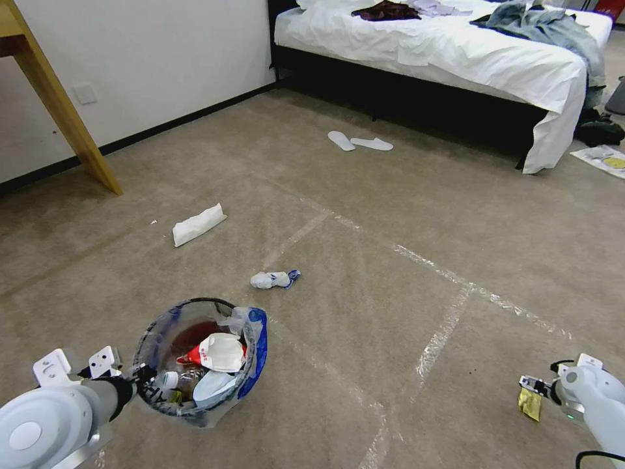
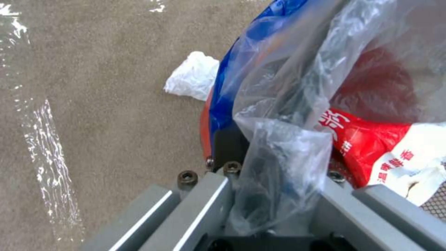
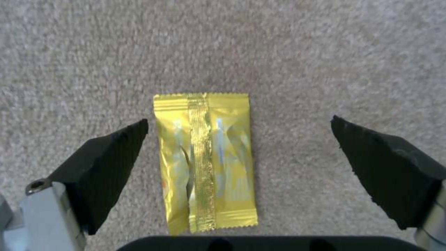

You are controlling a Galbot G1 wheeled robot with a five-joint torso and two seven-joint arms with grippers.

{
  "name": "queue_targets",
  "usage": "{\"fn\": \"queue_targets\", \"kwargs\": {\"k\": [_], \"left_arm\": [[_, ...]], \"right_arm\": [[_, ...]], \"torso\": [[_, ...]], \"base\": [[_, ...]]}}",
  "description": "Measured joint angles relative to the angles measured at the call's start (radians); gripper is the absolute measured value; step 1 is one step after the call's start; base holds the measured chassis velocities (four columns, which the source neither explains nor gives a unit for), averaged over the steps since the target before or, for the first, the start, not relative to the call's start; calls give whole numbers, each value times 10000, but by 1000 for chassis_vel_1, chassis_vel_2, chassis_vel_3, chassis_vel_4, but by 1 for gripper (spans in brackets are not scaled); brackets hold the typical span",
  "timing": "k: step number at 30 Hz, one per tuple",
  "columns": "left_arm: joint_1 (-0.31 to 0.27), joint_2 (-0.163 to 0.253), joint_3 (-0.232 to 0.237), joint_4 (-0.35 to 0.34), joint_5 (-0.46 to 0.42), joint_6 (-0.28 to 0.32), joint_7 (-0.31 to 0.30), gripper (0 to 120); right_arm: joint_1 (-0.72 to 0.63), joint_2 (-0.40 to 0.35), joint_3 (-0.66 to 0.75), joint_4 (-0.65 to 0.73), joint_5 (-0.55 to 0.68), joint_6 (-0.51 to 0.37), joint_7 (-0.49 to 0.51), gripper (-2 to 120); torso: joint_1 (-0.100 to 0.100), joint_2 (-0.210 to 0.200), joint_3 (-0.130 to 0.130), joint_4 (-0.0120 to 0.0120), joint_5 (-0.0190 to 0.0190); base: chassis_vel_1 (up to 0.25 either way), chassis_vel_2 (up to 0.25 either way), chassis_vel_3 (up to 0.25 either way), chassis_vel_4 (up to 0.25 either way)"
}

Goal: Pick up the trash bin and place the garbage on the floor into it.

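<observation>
The trash bin is round with a dark rim, a red inside and a clear bag with blue edges, and it holds red and white wrappers. My left gripper is shut on its near rim, with bag plastic bunched over the fingers. Of the garbage, a yellow wrapper lies flat on the carpet. My right gripper hangs open just above it, one black finger on each side; they are also at the lower right in the head view. A crumpled tissue and a white tissue pack lie farther out.
A bed with white sheets stands at the back right, white slippers in front of it. A wooden table leg rises at the left by the wall. Tape lines cross the carpet.
</observation>
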Motion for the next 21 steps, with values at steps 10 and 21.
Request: {"fn": "queue_targets", "kwargs": {"k": [10,21], "left_arm": [[3,27,-9,6,14,4,19,0],[-6,81,-21,23,30,-5,26,0]], "right_arm": [[-85,257,123,-131,-176,46,-145,99],[37,363,89,-304,-326,183,-305,76]], "torso": [[0,0,0,-1,0],[-2,6,-6,-2,-23]], "base": [[0,0,0,0],[0,0,0,0]]}}
